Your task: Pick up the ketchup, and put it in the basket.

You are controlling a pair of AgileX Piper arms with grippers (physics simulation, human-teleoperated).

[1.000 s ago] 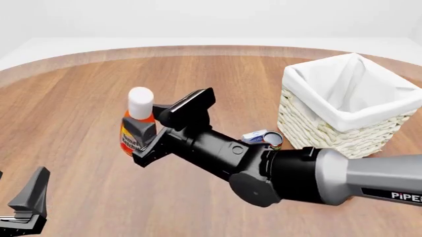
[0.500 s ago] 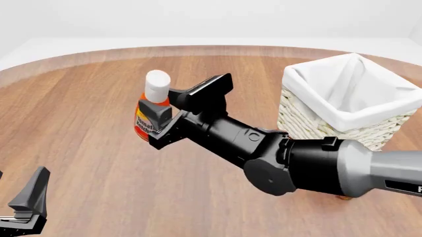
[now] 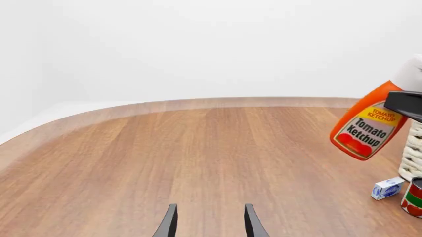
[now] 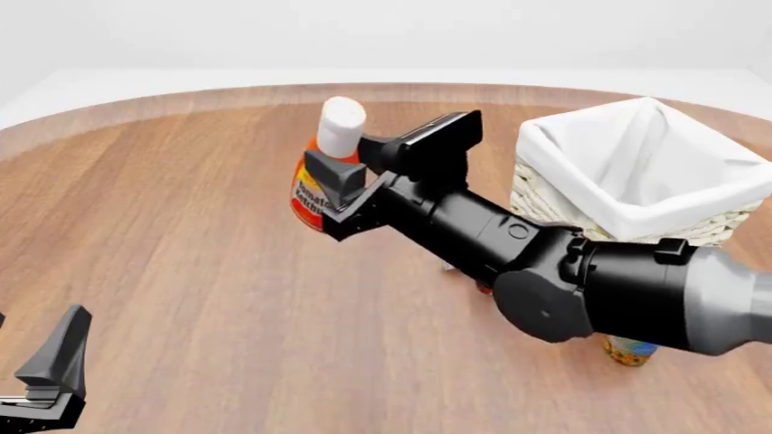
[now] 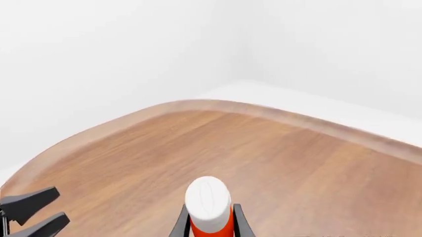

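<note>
Ketchup (image 4: 324,172) clamped at mid-body in the closed right end effector (image 4: 343,192), raised off the counter (image 4: 181,226) beside the basket (image 4: 634,194) to clear its rim; left end effector (image 3: 207,222) spread, empty.

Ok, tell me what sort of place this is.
Likely a simulated tabletop test scene, not a real room: a bare wooden table against blank white walls, with only a ketchup, a basket, small cans and a small blue-and-white box laid out.

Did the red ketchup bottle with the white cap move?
Yes. The red ketchup bottle, held by the right gripper, went up and rightward, closer to the cream wicker basket.
</note>
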